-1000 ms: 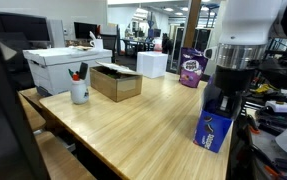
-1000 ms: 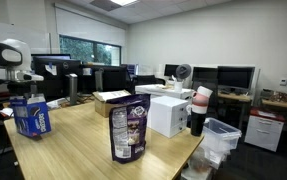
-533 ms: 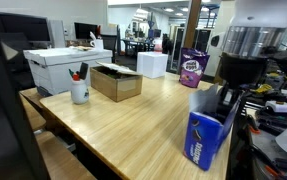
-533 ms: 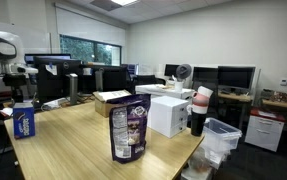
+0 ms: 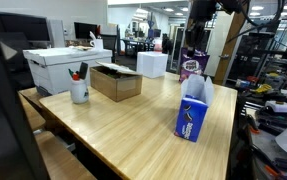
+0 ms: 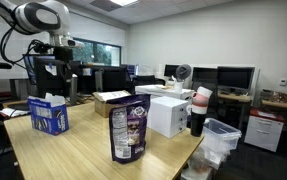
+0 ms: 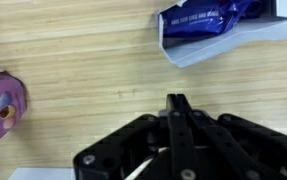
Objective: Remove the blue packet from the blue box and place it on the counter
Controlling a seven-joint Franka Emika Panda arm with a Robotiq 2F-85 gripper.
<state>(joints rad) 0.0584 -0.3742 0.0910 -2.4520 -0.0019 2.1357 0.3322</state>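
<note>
Compared with the frame half a second earlier, note the gripper [image 7: 176, 103] raised from low at the blue box [image 5: 193, 108] to well above it, and the blue box shifted inward along the counter [image 5: 123, 125], away from the corner. Find the blue box standing upright on the counter in both exterior views, white top flaps spread open. Read the jaws as pressed together: in the wrist view, fingertips [image 7: 173, 115] meeting along one line, nothing visible between them. Locate the blue packet [image 7: 198, 18] in the wrist view, lying inside the open mouth of the blue box: glossy, purplish blue, white lettering. Treat the blue packet as neither on the counter nor in the gripper. See bare wood grain between the fingertips and the box opening in that view. Find a purple bag [image 6: 128, 128] standing upright on the counter, apart from the blue box; in the wrist view, only a purple corner at the left edge. Farther along the counter, in an exterior view, find a brown cardboard box [image 5: 116, 82], a white storage box [image 5: 68, 62] behind it and a white mug [image 5: 79, 93] holding pens near them.
</note>
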